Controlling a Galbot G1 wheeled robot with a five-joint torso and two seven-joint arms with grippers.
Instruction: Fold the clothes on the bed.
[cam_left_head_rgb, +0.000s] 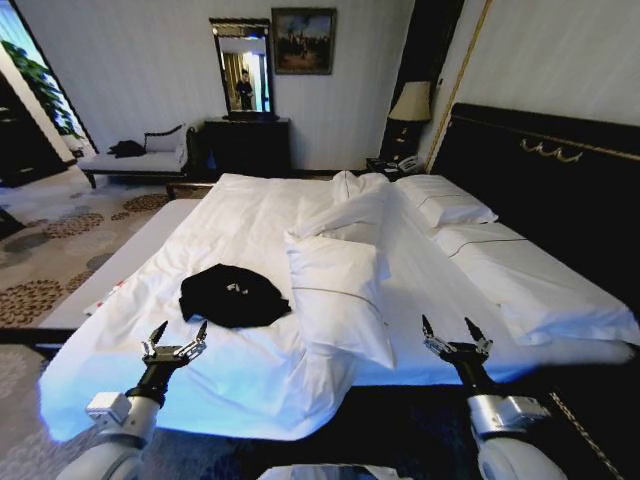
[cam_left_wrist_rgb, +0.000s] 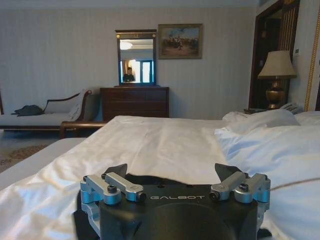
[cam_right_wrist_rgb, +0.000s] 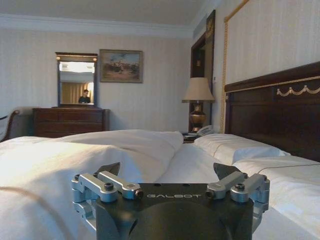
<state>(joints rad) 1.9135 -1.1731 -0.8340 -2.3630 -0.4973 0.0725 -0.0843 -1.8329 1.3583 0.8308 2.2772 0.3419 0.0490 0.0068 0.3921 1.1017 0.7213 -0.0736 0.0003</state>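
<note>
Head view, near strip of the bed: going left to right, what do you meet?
Left gripper, jaws open → black T-shirt → loose white pillow → right gripper, jaws open, all over the bed.

Black T-shirt (cam_left_head_rgb: 233, 294) with white lettering on the white-sheeted bed (cam_left_head_rgb: 250, 215).

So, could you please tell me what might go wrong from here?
The T-shirt lies crumpled on loose duvet, so the open left pincer could pinch bedding too. A pillow beside the shirt may obstruct spreading it. The open right pincer hovers well away from the shirt.
</note>
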